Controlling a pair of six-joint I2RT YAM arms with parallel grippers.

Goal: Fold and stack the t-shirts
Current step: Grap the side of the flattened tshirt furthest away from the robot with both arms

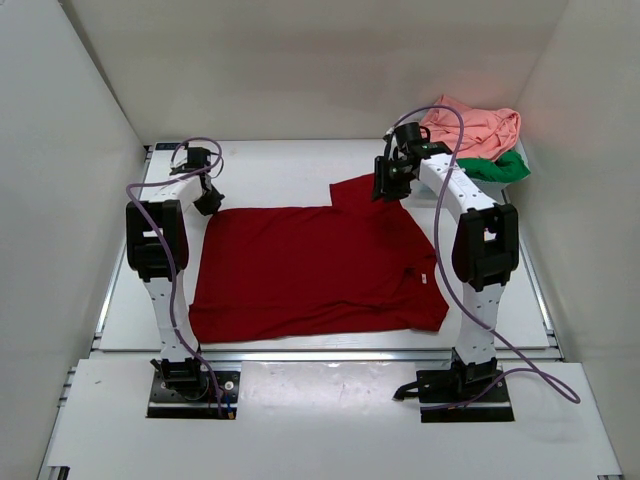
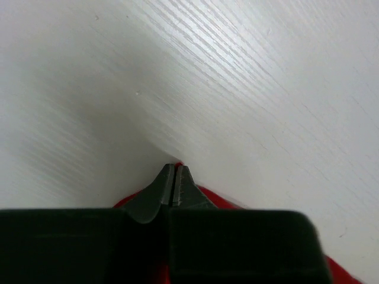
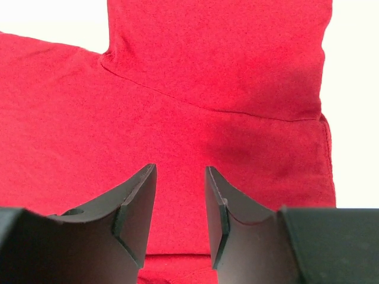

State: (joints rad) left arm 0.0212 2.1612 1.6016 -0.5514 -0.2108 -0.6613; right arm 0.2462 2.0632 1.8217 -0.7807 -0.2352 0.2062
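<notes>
The dark red t-shirt (image 1: 315, 265) lies spread flat mid-bench (image 1: 280, 165), its hem towards the left. At its far left corner the left pincer (image 2: 176, 177) is pressed together, with a sliver of red cloth nipped at the tips. Over the far right sleeve the right pincer (image 3: 180, 201) stands apart, the cloth beneath it. A salmon pink t-shirt (image 1: 475, 130) lies crumpled on a green t-shirt (image 1: 497, 168) in the far right corner.

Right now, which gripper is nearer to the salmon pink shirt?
Right. The right gripper hangs open over the dark red shirt at its sleeve, just left of the salmon pink shirt. The left gripper is at that red shirt's far-left corner, on the opposite side.
</notes>
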